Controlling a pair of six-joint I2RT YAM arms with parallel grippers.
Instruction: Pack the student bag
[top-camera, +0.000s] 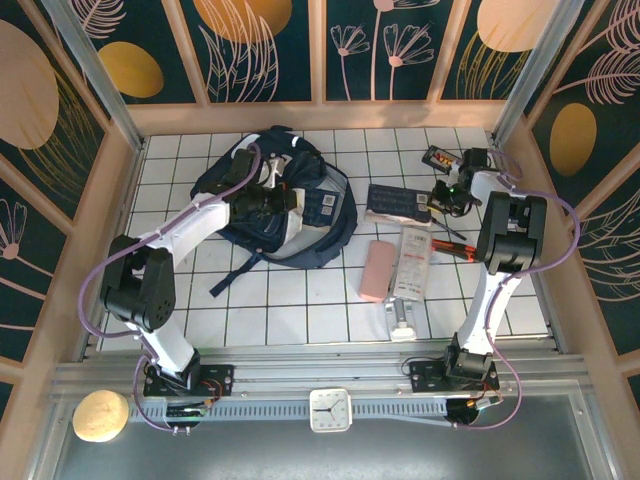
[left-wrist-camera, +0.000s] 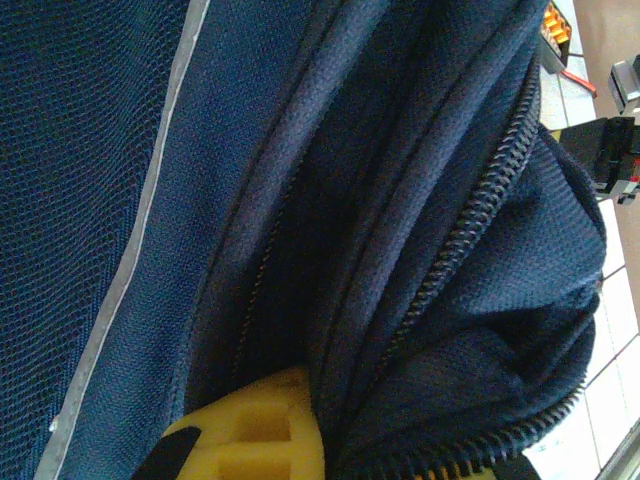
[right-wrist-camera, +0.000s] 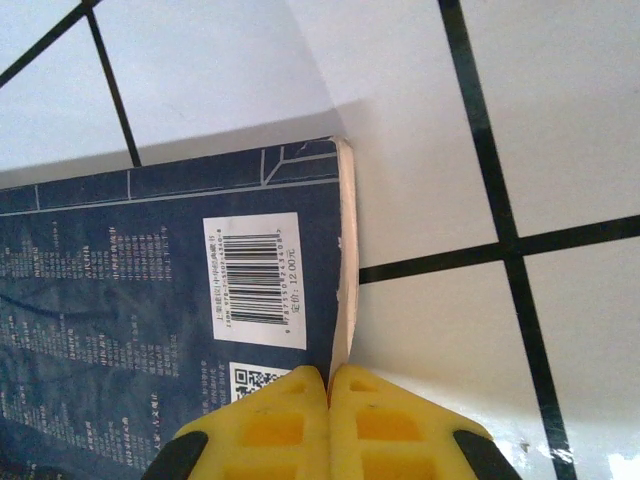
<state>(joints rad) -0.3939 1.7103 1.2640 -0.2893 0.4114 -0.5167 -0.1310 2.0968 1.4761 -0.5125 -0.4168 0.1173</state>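
Presently: the step in hand looks like lifting the dark blue softcover book with a white barcode label off the white tiled counter, bound for the large navy-blue fabric student bag with grey reflective stripes.

Position: the bag lies flat at the back-left of the counter. The book sits right of centre, close beside it.

Doing it well (judgement):
- Lift slowly and watch whether the whole book follows the gripped edge. A hold on the cover alone may let it swing open or slip.
- If only the cover rises, set it down and retake across the full thickness.
- Carry it low to the left and enter edge-first along the open zip.
- The bag's mouth looks narrow from the left wrist, so the fabric needs keeping up and away as the book arrives.
- The pink rectangular case and the flat white box lie nearer the arm bases. A straight route to the bag should pass behind them.

Right jaws: clenched, with the yellow fingers pressed together and no gap showing. The book's thin right edge curls off the tiles and runs into the seam between the fingers. This reads as a pinch on the cover edge. Cannot tell how deep the bite goes.

Left jaws: clenched on a fold of the bag's fabric beside the zip, one yellow finger showing under the cloth.
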